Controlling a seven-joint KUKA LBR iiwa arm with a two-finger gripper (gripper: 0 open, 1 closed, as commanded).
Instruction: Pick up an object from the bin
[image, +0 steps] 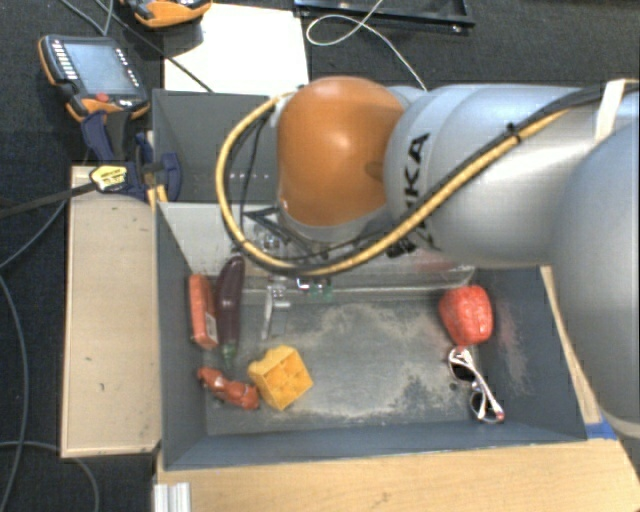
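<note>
Camera view: gripper (272, 300) low just beside dark purple aubergine (231, 292) at 9 o'clock of bin (400, 350), jaw state impossible to tell; risk of shoving it against orange sausage (201, 310), grasping nothing.

Eggplant (231, 300), sponge (281, 377) at bin (370, 350) left; strawberry (467, 314) right, sunglasses (475, 385) just before it.

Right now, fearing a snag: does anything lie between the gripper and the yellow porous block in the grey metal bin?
Nothing visible does. Bare bin floor separates the gripper from the yellow porous block; the dark purple aubergine-shaped toy lies aside, to the view's left.
</note>
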